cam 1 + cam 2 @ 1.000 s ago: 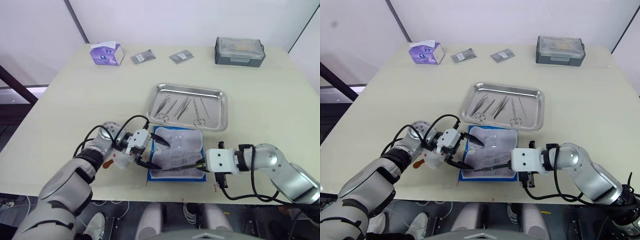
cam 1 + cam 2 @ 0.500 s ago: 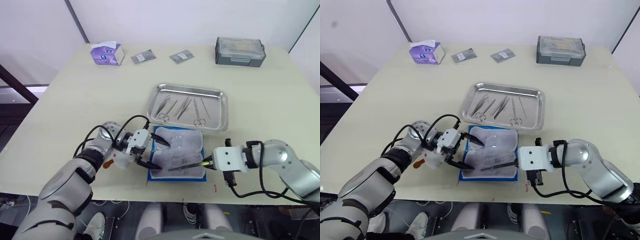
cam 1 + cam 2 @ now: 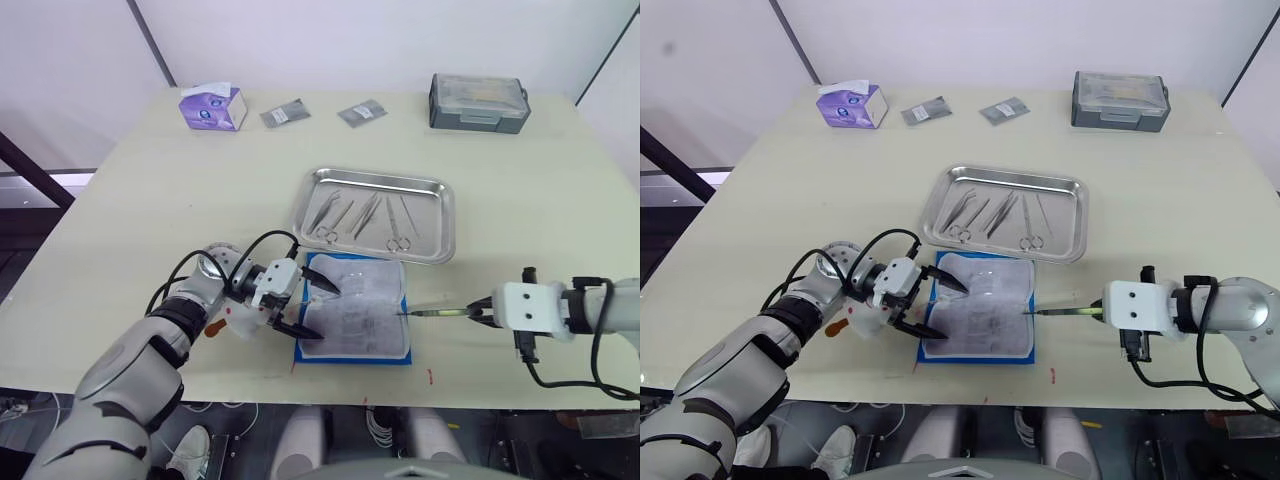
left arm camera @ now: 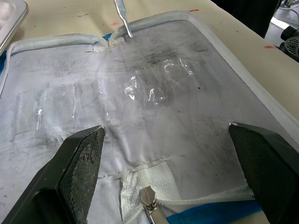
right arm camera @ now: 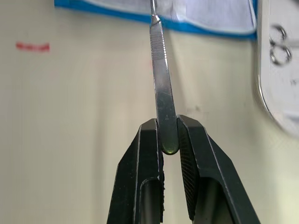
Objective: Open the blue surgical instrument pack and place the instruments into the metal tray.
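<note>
- The right gripper (image 3: 1102, 312), at lower right, reaches toward frame centre, pinching a thin silver instrument (image 5: 161, 74).
- The left gripper (image 3: 308, 305) spreads its fingers over the opened blue surgical instrument pack (image 3: 355, 318), below the metal tray (image 3: 440, 218).
- The left wrist view shows the pack's zipper pull (image 4: 149, 196).

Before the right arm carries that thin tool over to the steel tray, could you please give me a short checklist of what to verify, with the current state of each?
1. Right gripper shut on thin silver metal instrument: ok.
2. Instrument tip free of the opened bright-blue instrument pack: cannot tell; it ends at the pack's edge.
3. Left gripper open, fingers on the pack's pale lining: ok.
4. Shallow shiny stainless-steel tray has bare space: ok.
5. Other pockets emptied: cannot tell.
</note>
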